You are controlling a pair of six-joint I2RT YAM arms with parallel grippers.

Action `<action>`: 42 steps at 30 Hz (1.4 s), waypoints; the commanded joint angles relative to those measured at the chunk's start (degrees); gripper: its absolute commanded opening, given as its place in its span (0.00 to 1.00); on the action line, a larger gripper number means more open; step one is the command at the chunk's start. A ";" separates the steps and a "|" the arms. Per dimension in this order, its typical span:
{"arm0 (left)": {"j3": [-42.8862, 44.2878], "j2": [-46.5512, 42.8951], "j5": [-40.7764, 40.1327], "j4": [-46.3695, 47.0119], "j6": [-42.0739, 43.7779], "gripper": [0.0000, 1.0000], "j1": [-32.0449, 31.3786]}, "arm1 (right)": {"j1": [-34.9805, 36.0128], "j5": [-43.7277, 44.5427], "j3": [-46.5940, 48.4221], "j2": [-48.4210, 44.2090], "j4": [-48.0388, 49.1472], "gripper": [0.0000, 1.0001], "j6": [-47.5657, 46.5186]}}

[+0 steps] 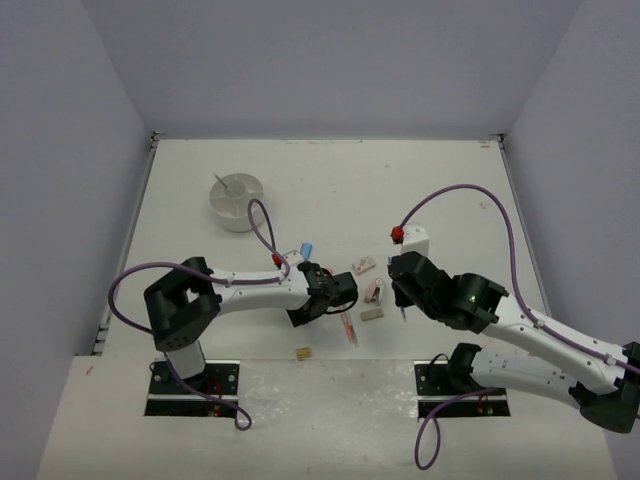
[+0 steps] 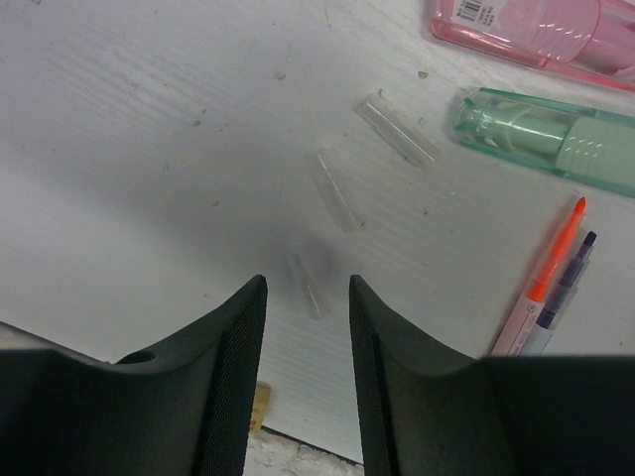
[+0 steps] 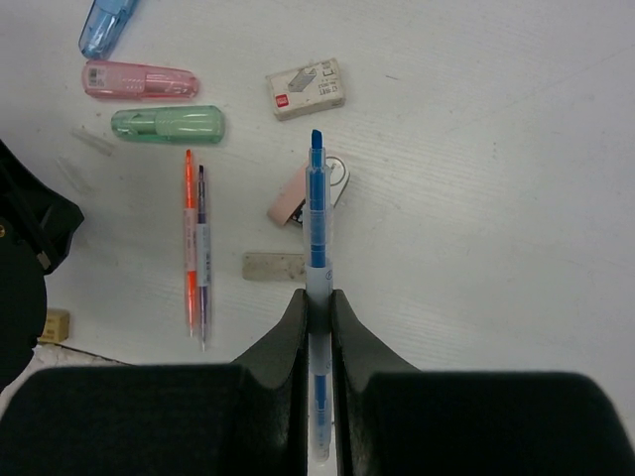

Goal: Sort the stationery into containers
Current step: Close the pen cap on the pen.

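My right gripper [image 3: 317, 295] [image 1: 403, 300] is shut on a blue pen [image 3: 317, 223], held above the table and pointing away from the wrist. My left gripper [image 2: 308, 281] [image 1: 338, 300] stands open low over the table, nothing between its fingers. A small clear cap [image 2: 310, 288] lies just ahead of its tips, and two more caps [image 2: 337, 188] lie farther on. An orange pen [image 3: 189, 238] and a purple pen [image 3: 202, 248] lie side by side. Pink [image 3: 139, 81], green [image 3: 167, 123] and blue [image 3: 104, 25] highlighters lie nearby. The white tub [image 1: 238, 200] stands at the far left.
A boxed eraser [image 3: 308, 88], a pink-cased piece [image 3: 294, 206] and a flat beige eraser [image 3: 275, 266] lie to the left of the held pen. A tan eraser [image 1: 303, 351] sits at the table's near edge. The left arm [image 3: 25, 248] fills the right wrist view's left side.
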 commanded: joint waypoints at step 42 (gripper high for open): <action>-17.15 -44.55 -7.49 46.32 45.47 0.00 3.95 | -0.19 -32.87 -24.38 -15.51 51.05 0.00 5.11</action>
